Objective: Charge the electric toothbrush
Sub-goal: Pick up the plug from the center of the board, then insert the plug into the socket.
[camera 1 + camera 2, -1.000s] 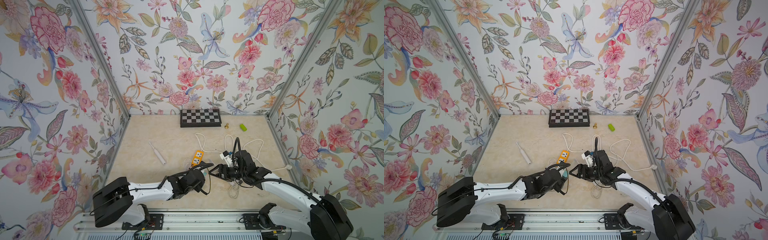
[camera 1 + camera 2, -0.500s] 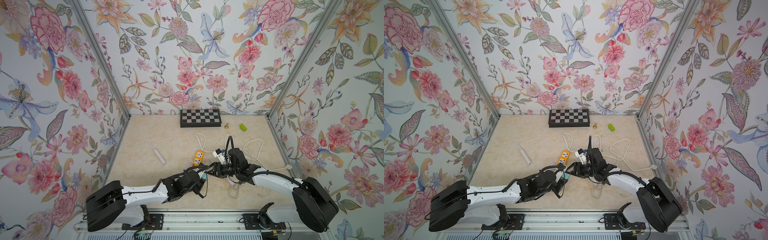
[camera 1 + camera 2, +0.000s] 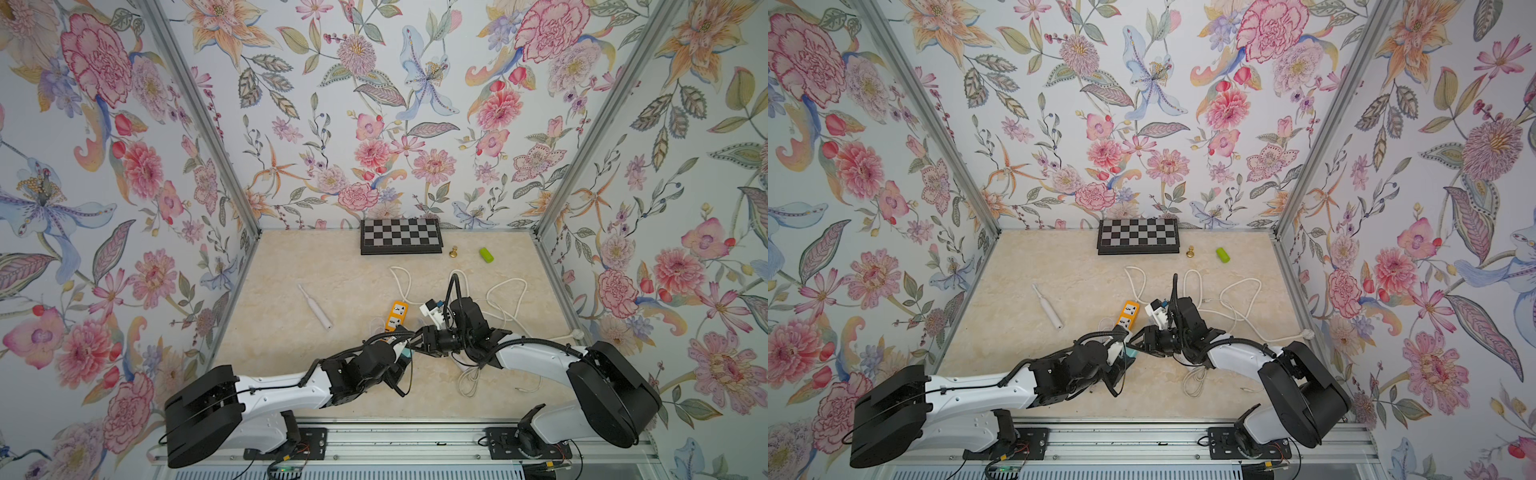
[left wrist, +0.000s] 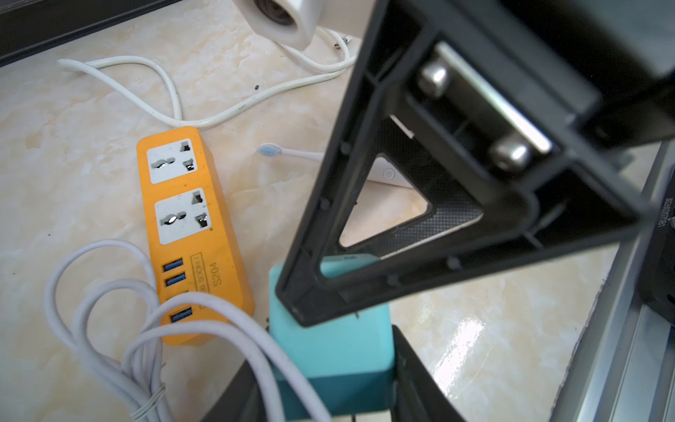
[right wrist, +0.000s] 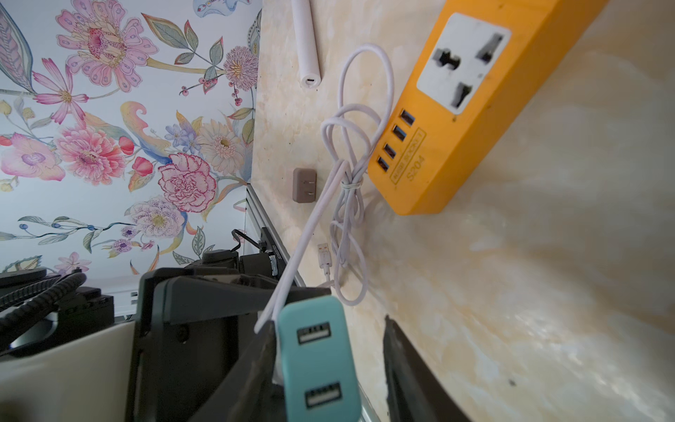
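The orange power strip (image 3: 397, 316) lies on the counter (image 3: 286, 353), its row of USB ports at the end facing the arms. The electric toothbrush (image 3: 314, 306) lies flat on the counter left of the strip in both top views, apart from it and touched by neither arm. Its brush head points away from the arms.

Just off the strip's USB end and raised above the counter is a teal USB adapter (image 4: 336, 336). The left pincer (image 4: 325, 392) pinches it from both sides. The right pincer (image 5: 328, 369) reaches in from the opposite side, its jaws spread astride the same adapter. In the right wrist view one finger (image 5: 255, 365) lies against the adapter's side, while the other stands off with a gap showing. The adapter's two ports face that camera.

A thin white cable (image 5: 347, 175), tied in a loose bundle, rests against the strip's USB end and runs down beside the adapter. A small grey-brown two-prong plug (image 5: 304, 184) lies a little past the bundle from the strip. The strip's thick white cord (image 3: 505, 299) loops over the counter on the strip's far and right sides.
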You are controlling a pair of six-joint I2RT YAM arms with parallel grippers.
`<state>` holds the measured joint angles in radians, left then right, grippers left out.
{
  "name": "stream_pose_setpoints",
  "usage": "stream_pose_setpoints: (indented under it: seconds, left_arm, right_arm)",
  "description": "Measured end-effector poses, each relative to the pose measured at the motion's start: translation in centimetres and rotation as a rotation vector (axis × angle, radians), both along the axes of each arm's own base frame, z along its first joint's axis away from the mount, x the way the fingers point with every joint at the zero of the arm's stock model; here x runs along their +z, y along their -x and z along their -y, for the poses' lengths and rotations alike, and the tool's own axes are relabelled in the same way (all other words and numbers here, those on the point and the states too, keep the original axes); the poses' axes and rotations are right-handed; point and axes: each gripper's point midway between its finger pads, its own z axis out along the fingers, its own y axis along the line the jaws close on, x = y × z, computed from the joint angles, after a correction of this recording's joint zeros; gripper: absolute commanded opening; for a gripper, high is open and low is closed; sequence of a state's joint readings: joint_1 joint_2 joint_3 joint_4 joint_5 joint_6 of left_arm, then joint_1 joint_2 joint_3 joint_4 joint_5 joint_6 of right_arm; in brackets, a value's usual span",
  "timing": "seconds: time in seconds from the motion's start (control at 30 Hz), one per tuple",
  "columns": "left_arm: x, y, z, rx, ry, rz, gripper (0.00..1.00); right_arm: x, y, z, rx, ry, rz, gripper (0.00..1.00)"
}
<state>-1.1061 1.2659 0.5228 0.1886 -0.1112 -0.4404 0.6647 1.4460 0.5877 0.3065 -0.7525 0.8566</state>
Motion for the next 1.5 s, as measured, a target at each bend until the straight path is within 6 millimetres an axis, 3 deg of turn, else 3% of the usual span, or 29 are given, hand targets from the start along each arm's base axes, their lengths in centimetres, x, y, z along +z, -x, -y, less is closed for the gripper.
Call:
stream_pose_setpoints:
  seconds: [0.3, 0.4, 0.57, 0.67, 0.9, 1.13, 1.27, 1.5]
  left_arm:
    - [0.3, -0.3, 0.0, 0.012, 0.016, 0.0, 0.21]
    - [0.4, -0.3, -0.1, 0.016, 0.02, -0.002, 0.39]
    - [0.8, -0.4, -0.1, 0.03, 0.039, -0.006, 0.52]
    - [0.8, -0.9, -1.2, 0.086, 0.036, 0.004, 0.58]
    - [-1.6, -2.9, -6.4, 0.285, -0.032, -0.037, 0.61]
    - [-1.2, -5.3, -10.8, 0.468, -0.008, -0.051, 0.64]
    - [-1.0, -5.5, -11.5, 0.494, 0.005, -0.063, 0.71]
    - [1.0, -4.9, -11.7, 0.49, 0.075, -0.061, 0.82]
  right_arm:
    - [0.2, 0.3, -0.8, 0.013, -0.052, -0.008, 0.26]
    - [0.3, 0.3, -0.8, 0.014, -0.051, 0.009, 0.2]
    - [0.7, 0.0, -0.4, -0.009, -0.024, 0.049, 0.16]
    - [1.2, -1.4, 0.4, -0.1, 0.045, 0.088, 0.15]
    - [2.1, -5.2, 3.1, -0.336, 0.223, 0.189, 0.17]
    - [2.5, -7.2, 3.6, -0.485, 0.434, 0.278, 0.18]
    - [2.3, -8.4, 3.7, -0.574, 0.547, 0.314, 0.19]
    - [1.3, -10.7, 1.8, -0.709, 0.712, 0.35, 0.18]
